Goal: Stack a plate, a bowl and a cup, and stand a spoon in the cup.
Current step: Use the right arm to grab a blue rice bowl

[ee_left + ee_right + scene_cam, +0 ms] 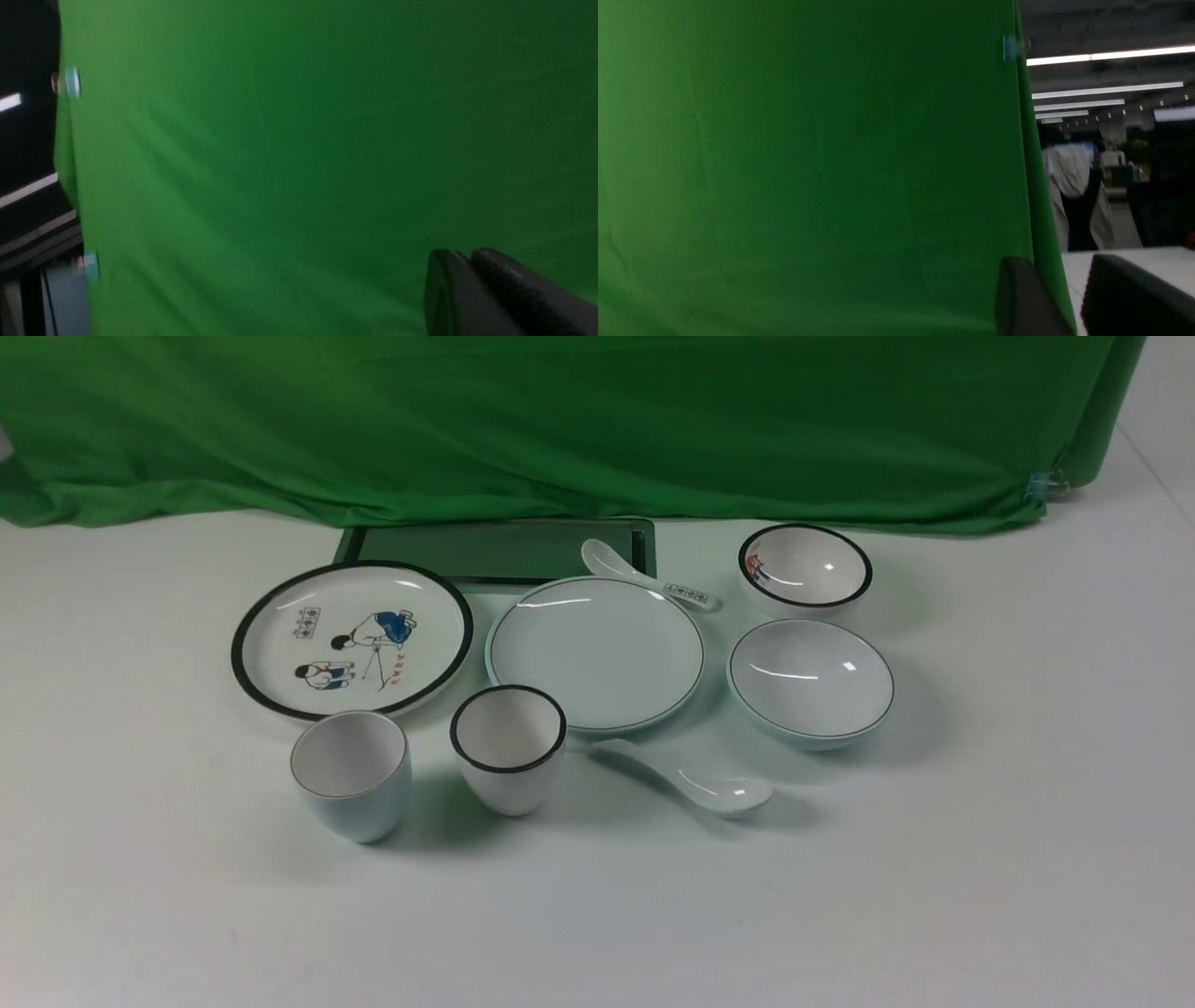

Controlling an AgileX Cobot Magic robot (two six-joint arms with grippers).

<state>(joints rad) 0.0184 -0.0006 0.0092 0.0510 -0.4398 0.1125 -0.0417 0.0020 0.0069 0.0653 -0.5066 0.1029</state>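
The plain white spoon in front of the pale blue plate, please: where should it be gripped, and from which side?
Probably mid-handle on the spoon, from straight above, jaws across it. It lies flat, scoop toward the robot's right; the handle is narrow, and its tip crowds the plate and the black-rimmed cup, so stay clear of that end.

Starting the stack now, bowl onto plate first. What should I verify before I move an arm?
1. Plate bare on top: ok.
2. Bowl upright, empty, standing apart from the plate: ok.
3. Cup upright and empty: ok.
4. Spoon lying free on the table, nothing on it: ok.
5. Right claw open: ok. Left claw shut: not ok for a grasp.
6. Where the claws stand over the table: both well above it, exact spot unclear. Neither shows in the front view, and both wrist views face the green cloth.
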